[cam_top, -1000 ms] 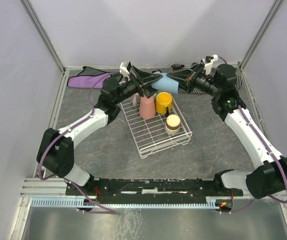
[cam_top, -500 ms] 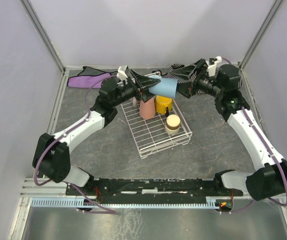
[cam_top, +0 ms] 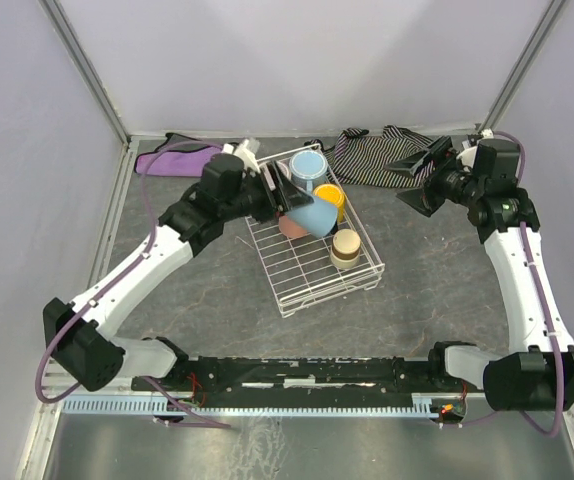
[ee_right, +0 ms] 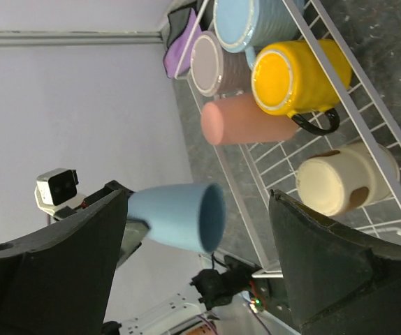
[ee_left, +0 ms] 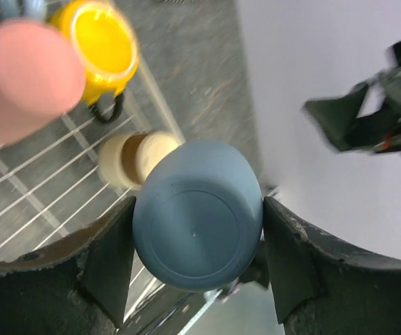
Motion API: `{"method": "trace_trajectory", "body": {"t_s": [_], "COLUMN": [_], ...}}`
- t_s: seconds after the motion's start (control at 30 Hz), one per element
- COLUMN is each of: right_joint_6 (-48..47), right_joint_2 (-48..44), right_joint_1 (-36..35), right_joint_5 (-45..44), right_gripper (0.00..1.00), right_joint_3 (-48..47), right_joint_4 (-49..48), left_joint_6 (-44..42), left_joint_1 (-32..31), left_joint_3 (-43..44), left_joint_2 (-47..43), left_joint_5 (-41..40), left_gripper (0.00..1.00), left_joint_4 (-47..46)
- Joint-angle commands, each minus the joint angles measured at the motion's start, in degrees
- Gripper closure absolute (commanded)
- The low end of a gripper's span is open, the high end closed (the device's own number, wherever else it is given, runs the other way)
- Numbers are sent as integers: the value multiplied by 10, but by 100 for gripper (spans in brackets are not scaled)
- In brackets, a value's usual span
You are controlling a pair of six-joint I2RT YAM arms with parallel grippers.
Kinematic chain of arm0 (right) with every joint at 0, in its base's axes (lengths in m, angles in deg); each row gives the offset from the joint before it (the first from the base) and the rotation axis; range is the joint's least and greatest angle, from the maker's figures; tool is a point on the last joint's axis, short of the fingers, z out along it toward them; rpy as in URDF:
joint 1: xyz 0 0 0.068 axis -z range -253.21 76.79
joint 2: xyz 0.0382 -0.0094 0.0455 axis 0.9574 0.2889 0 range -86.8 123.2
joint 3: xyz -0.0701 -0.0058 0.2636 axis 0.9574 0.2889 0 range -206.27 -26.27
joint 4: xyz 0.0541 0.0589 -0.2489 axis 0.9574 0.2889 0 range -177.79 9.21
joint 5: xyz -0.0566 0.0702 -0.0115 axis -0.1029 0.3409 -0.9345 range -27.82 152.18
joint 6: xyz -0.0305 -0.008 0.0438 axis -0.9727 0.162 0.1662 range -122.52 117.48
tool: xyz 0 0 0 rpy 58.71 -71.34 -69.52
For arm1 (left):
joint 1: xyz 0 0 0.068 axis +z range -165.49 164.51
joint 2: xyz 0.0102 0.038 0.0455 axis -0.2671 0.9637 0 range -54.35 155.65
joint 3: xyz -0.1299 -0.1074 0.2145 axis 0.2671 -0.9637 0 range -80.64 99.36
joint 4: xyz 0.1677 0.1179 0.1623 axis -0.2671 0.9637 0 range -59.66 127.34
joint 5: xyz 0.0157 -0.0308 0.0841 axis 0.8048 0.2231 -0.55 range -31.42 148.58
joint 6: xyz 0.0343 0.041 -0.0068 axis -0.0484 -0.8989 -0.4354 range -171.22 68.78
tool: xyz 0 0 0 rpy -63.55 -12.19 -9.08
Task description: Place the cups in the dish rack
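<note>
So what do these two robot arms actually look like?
The left arm and right arm match: white tubular links joined by chunky black joints, with a thin purple cable looping loosely alongside. The left gripper and right gripper each end in two broad, matte black, wedge-shaped fingers.

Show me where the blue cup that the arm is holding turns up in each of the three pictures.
Top external: the blue tumbler is just right of centre, tilted above the far end of the dish rack.
Left wrist: blue tumbler at low centre, its round base facing the camera.
Right wrist: blue tumbler at lower left, lying sideways, mouth to the right.
Shared landmark: the yellow mug in the rack, seen in every view.
</note>
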Motion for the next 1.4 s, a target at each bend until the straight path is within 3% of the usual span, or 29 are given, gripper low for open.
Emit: {"method": "trace_trajectory", "body": {"t_s": [0.0, 0.2, 0.43, 0.73, 0.97, 1.37], "right_joint_6": [-71, -71, -76, -84, -89, -97], "right_joint_2": [6, 7, 10, 11, 17, 22], "right_joint_1": [-1, -1, -1, -1, -1, -1], "right_joint_5": [-16, -10, -9, -9, -8, -11], "right_gripper": [11, 11, 11, 11, 12, 12], "right_joint_3": [-44, -35, -41, -45, -49, -59], "right_joint_4": [61, 54, 57, 62, 64, 71], "left_joint_6": [-126, -166, -206, -248, -272, -268], "left_joint_1": [-58, -115, -195, -259, -260, -258], "left_joint_3": [19, -21, 30, 28, 30, 66], "left_joint_2": [-6, -1, 74, 115, 136, 203], "left_joint_5": [-119, -231, -360, -520, -519, -476], "left_gripper": [97, 97, 97, 97, 97, 97], "left_joint_4": [139, 164, 206, 166, 112, 107]}}
